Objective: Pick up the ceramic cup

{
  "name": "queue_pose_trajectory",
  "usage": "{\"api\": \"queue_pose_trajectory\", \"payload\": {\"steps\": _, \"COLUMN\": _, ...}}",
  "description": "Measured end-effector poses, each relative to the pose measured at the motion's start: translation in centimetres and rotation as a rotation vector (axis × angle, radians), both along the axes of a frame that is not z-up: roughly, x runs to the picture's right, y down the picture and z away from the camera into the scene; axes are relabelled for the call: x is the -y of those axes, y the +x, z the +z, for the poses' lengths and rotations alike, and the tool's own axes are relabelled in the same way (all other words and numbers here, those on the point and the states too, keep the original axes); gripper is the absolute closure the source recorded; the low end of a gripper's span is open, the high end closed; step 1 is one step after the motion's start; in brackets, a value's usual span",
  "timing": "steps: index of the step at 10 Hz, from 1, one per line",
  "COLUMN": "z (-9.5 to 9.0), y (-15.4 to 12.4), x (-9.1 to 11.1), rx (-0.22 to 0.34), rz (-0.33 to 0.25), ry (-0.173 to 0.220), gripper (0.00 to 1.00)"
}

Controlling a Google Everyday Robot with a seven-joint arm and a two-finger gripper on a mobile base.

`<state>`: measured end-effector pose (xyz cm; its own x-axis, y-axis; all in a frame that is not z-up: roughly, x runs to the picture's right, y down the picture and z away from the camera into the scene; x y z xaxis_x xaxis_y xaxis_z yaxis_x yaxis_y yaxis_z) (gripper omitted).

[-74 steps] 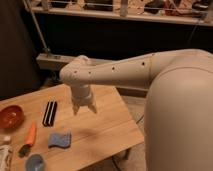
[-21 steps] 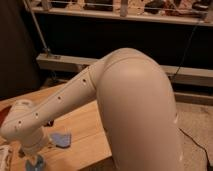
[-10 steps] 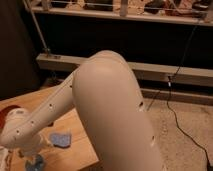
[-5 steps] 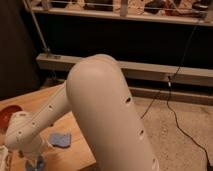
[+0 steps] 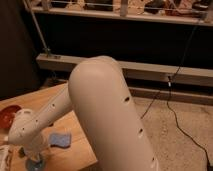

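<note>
In the camera view, a thick white robot arm (image 5: 107,115) fills the middle and bends down to the left over a light wooden tabletop (image 5: 42,102). Its gripper (image 5: 31,153) hangs low over the tabletop's near edge, towards the near left corner, directly above the small round light blue-grey ceramic cup (image 5: 36,162). The gripper is down at the cup's rim, but the wrist hides the contact, so I cannot tell whether it is released or clenched on the cup. The cup stands on the tabletop. A flat blue sponge (image 5: 60,140) lies just beside the cup, further from the near edge. A wide orange-red bowl (image 5: 6,116) sits at the left edge, apart from both. Beyond the tabletop, a black cable (image 5: 176,116) trails across the speckled floor.
</note>
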<state>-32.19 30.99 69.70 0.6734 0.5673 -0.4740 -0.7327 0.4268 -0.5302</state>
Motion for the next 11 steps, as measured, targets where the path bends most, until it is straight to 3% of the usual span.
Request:
{"api": "queue_pose_trajectory", "payload": {"steps": 3, "z": -0.1, "y": 0.1, "x": 0.4, "rx": -0.001, "rz": 0.009, "ry": -0.001, "gripper": 0.98}}
{"api": "queue_pose_trajectory", "payload": {"steps": 7, "z": -0.5, "y": 0.7, "x": 1.2, "rx": -0.044, "rz": -0.006, "ry": -0.018, "gripper": 1.0}}
{"api": "queue_pose_trajectory", "payload": {"steps": 11, "z": -1.5, "y": 0.1, "x": 5.5, "rx": -0.045, "rz": 0.046, "ry": 0.001, "gripper": 1.0}}
